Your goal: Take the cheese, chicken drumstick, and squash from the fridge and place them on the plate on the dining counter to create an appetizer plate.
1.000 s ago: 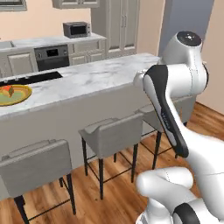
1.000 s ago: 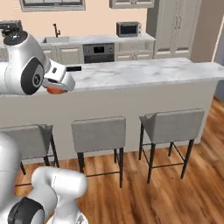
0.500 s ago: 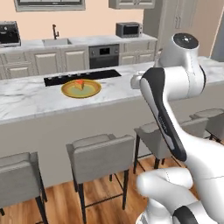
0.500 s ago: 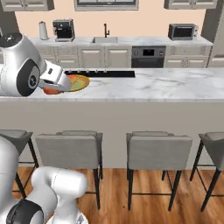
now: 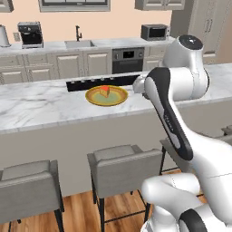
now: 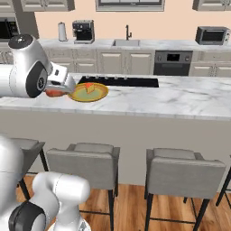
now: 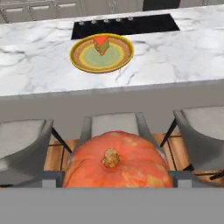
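In gripper (image 7: 114, 177), ribbed orange squash (image 7: 117, 159), apparently clamped

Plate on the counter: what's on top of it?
A cheese wedge sits on the plate, toward its far edge. The rest of the plate shows bare. No drumstick is on it. The squash is in the hand, out in front of the counter.

glossy white arm (image 5: 181, 86), dark joints
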Controlling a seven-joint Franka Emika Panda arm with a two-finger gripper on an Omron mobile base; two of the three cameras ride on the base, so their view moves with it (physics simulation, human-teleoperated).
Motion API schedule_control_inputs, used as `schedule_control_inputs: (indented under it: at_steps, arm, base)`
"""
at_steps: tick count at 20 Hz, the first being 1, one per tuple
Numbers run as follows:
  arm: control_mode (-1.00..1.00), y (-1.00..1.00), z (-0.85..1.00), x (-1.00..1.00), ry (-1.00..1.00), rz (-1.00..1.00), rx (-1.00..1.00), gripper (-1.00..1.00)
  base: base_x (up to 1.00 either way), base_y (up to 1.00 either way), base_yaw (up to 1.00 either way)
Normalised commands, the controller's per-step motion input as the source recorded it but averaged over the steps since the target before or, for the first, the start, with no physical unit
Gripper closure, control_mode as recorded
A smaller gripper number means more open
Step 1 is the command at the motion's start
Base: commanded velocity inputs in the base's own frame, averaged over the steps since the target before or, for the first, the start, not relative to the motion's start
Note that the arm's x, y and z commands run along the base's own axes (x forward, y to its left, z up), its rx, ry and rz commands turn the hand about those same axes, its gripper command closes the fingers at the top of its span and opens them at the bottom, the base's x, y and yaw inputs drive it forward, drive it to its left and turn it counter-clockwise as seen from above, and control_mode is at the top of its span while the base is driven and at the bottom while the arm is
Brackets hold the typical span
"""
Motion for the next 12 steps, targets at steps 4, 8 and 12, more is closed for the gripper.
schedule_control_inputs:
  at_steps: [4, 8, 12]
  arm:
    - [-1.0, -0.09, -0.63, 0.79, -0.07, 0.33, 0.0, 1.0]
    - [-1.0, 0.0, -0.63, 0.99, -0.1, 0.27, 0.0, 1.0]
    - [-1.0, 0.0, -0.5, 1.0, -0.1, 0.19, 0.0, 1.0]
  base:
    - [0.0, 0.0, 0.0]
    - [0.0, 0.0, 0.0]
    - [0.0, 0.0, 0.0]
